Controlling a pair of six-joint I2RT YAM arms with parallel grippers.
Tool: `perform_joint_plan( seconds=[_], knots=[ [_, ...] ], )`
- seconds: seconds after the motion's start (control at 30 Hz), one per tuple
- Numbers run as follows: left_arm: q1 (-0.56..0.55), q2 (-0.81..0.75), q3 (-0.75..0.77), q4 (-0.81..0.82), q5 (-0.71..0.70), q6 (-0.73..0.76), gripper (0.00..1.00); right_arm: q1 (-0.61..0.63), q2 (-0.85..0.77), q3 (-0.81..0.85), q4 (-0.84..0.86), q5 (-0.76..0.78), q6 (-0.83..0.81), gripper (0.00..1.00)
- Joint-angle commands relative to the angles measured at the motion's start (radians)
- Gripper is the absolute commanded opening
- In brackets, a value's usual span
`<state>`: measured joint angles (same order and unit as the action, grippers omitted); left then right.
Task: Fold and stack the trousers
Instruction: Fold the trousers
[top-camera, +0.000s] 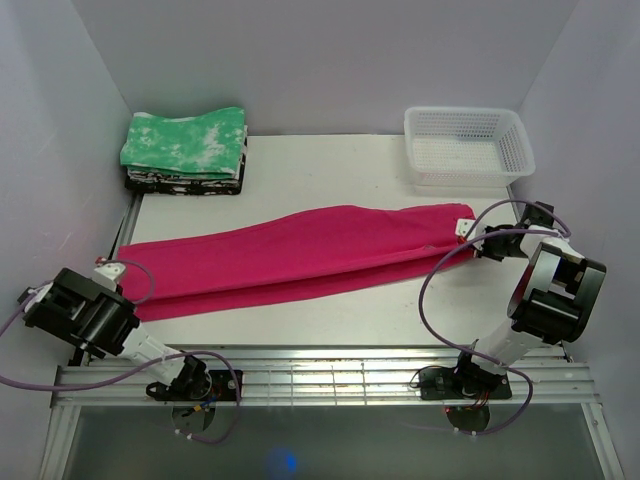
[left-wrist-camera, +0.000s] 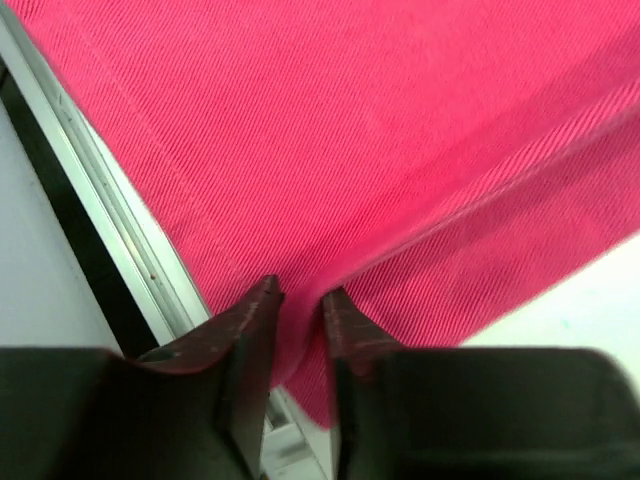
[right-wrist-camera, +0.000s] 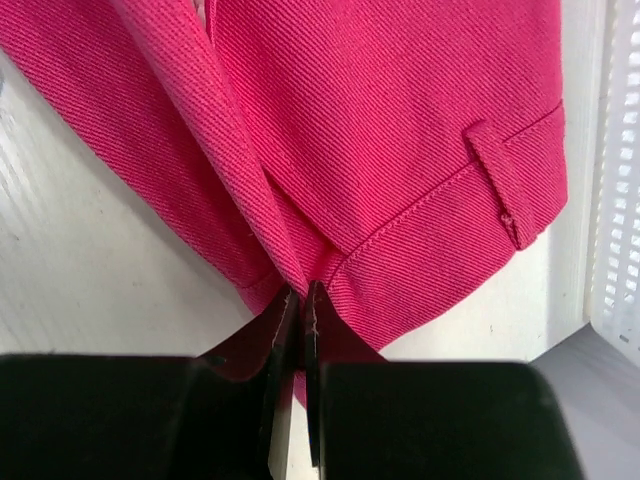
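Observation:
The magenta-pink trousers (top-camera: 300, 255) lie stretched lengthwise across the white table (top-camera: 340, 315), folded along their length, with the legs to the left and the waistband to the right. My left gripper (top-camera: 116, 270) is at the leg end. In the left wrist view (left-wrist-camera: 300, 295) its jaws are partly open around a fold of the fabric (left-wrist-camera: 350, 130). My right gripper (top-camera: 466, 232) is at the waistband end. In the right wrist view (right-wrist-camera: 301, 293) its jaws are nearly together and pinch the waistband edge (right-wrist-camera: 400, 130) beside a belt loop (right-wrist-camera: 500, 185).
A folded green-and-white mottled cloth (top-camera: 185, 140) sits on a dark stack at the back left. A white plastic basket (top-camera: 467, 148) stands at the back right and also shows in the right wrist view (right-wrist-camera: 620, 200). The table's metal left edge (left-wrist-camera: 110, 230) runs beside the left gripper.

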<state>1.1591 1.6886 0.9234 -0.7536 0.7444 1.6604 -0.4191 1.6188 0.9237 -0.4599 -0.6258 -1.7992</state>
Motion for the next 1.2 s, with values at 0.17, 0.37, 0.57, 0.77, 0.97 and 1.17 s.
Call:
perform_joint_plan(
  seconds=[0.17, 0.37, 0.57, 0.77, 0.97, 1.17],
  knots=[
    [0.097, -0.026, 0.207, -0.321, -0.025, 0.343, 0.44, -0.079, 0.007, 0.007, 0.089, 0.297, -0.072, 0.08],
    [0.077, -0.109, 0.172, -0.409, 0.001, 0.455, 0.53, -0.096, 0.004, -0.003, 0.003, 0.357, -0.095, 0.13],
    [-0.071, -0.194, 0.072, -0.357, -0.025, 0.242, 0.53, -0.112, -0.005, 0.093, -0.103, 0.331, -0.028, 0.63],
    [-0.257, -0.248, 0.025, -0.346, -0.06, 0.073, 0.54, -0.096, -0.065, 0.291, -0.396, 0.143, 0.003, 0.96],
    [-0.451, -0.175, 0.118, -0.346, -0.036, -0.221, 0.53, 0.032, -0.096, 0.339, -0.513, 0.112, 0.13, 0.82],
    [-0.668, -0.156, 0.062, -0.201, -0.172, -0.528, 0.5, 0.224, -0.024, 0.244, -0.39, 0.211, 0.493, 0.61]
  ],
)
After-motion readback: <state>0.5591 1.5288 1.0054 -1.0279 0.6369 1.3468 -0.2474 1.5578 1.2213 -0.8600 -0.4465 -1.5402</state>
